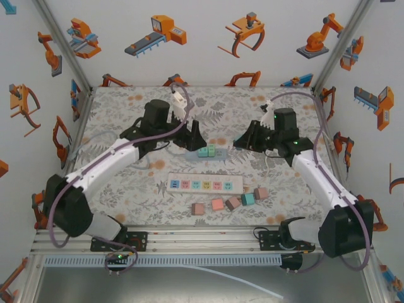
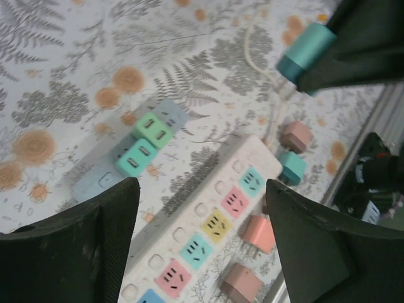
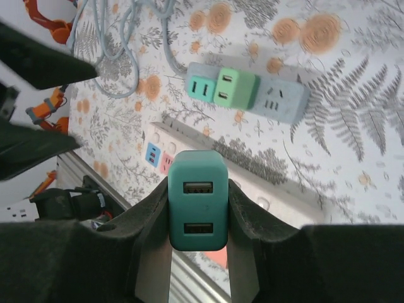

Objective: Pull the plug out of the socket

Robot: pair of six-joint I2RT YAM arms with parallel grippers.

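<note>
Two others, a green plug point(image 3: 235, 88) and a mint plug point(image 3: 202, 88), are sitting in the grey socket strip point(image 3: 281, 101). The right gripper point(image 3: 197, 211) is clenching a teal plug point(image 3: 197, 189), lifted clear of it. The left gripper point(image 2: 202, 211) is hanging spread open, pinning nothing, so another pull risks dragging the strip up.
</note>
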